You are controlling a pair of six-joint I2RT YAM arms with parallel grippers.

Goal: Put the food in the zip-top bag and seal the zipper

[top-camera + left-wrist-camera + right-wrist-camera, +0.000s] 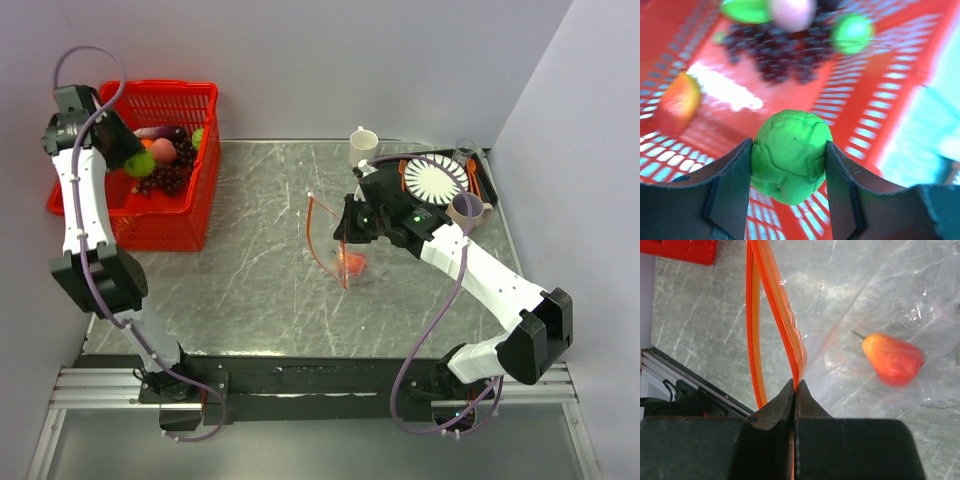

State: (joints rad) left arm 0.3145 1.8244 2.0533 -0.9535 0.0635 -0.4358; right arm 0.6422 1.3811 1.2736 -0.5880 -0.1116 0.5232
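My left gripper is shut on a wrinkled green ball of food and holds it above the red mesh basket; it shows green in the top view. My right gripper is shut on one side of the red-orange zipper of the clear zip-top bag. The bag's mouth gapes open above the table in the top view. A red-orange pear-like fruit lies inside the bag.
The basket holds dark grapes, a pink fruit, a green fruit and an orange-red fruit. A white mug, a striped plate on a black tray and a cup stand at the back right.
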